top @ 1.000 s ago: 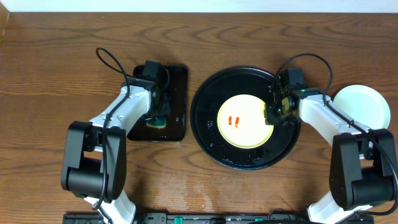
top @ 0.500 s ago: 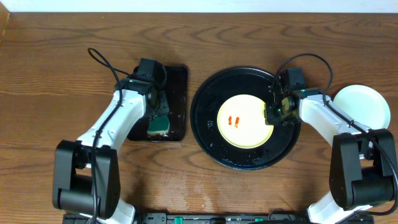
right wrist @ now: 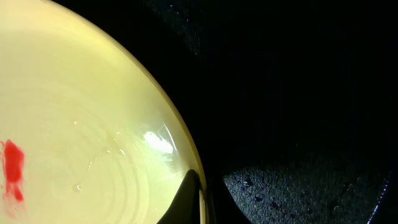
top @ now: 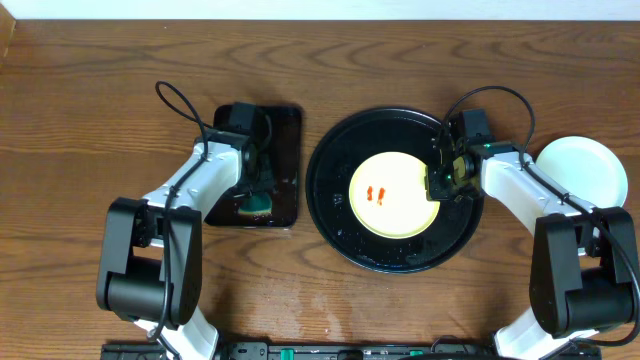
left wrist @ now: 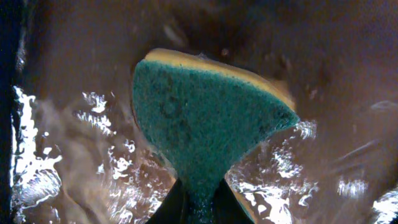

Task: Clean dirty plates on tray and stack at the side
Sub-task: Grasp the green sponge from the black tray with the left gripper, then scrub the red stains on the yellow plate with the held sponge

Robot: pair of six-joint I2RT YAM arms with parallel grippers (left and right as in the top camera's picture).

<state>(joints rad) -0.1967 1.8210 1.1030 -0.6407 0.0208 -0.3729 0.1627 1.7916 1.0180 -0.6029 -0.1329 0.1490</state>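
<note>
Yellow plate (top: 400, 212) rim pinched by R gripper (top: 438, 184), tips mostly cut off; L gripper (left wrist: 199, 209) pinches sponge (left wrist: 205, 124).

- The tabletop (top: 90, 110) is brown wood with wavy dark lines in it.
- A small black tray (top: 288, 140) lies on the tabletop, left of the middle. It has four sides and round corners. It is shiny, and in the left wrist view it looks wet, with bright spots of light on it.
- A sponge (left wrist: 205, 130) is over the near end of the small black tray. Its big side is green and rough. A thin yellow layer shows along its far edge.
- A pale strip (top: 320, 8) runs along the far edge of the tabletop.
</note>
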